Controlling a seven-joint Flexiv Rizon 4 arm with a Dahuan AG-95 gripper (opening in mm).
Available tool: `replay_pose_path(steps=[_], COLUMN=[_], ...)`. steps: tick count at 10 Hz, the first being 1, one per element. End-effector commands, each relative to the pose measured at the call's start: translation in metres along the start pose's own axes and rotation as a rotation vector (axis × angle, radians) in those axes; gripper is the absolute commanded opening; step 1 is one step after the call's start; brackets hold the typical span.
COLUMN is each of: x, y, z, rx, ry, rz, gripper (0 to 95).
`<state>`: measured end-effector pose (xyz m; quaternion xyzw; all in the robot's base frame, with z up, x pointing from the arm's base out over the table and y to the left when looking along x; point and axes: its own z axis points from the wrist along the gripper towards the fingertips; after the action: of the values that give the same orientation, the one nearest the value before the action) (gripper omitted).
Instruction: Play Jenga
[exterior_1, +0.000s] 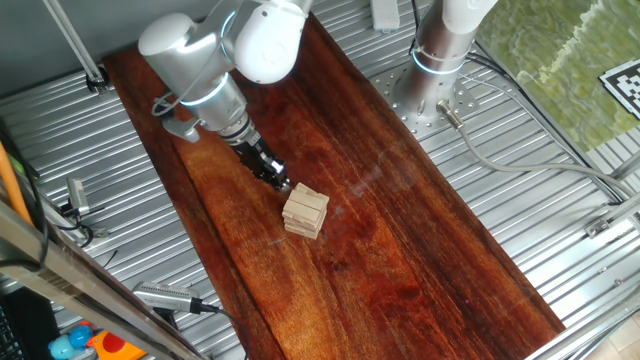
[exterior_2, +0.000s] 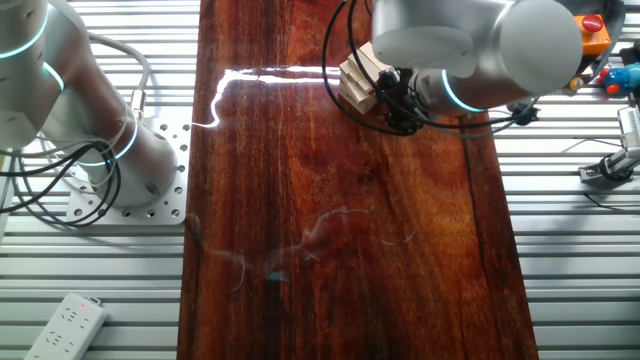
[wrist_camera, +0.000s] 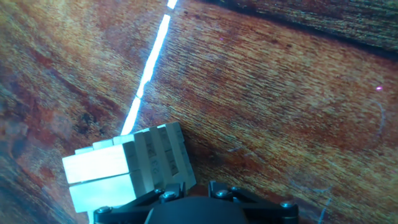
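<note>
Near the middle of the dark reddish wooden board (exterior_1: 400, 240), the black two-finger pincer (exterior_1: 279, 184) is nosing up beside the small, light, easily toppled stack of pale wooden Jenga blocks (exterior_1: 305, 212), its opening impossible to tell, calling for a gentle end-on push or pinch on one loose block.

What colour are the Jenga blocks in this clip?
Pale, light-tan bare wood; the Jenga stack shows best in one fixed view, against the dark reddish board.

**Dark board on a ribbed metal surface**

A long dark wood board (exterior_1: 400, 240) lies on the ribbed metal surface (exterior_1: 560, 200). On the board stands the Jenga (exterior_1: 305, 212) stack; beside the board, one arm base (exterior_1: 432, 85) and a white power strip (exterior_2: 65, 325)
</note>
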<state>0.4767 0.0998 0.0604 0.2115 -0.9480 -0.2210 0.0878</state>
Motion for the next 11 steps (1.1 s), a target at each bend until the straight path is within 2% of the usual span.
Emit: replay_pose_path(steps=[1, 11], x=[-0.0015, -0.0013], y=[0.0, 0.0], z=[0.0007, 0.0008], rx=[-0.025, -0.024], ry=[-0.005, -0.001], rz=[0.022, 0.024], gripper=[19.0, 19.0])
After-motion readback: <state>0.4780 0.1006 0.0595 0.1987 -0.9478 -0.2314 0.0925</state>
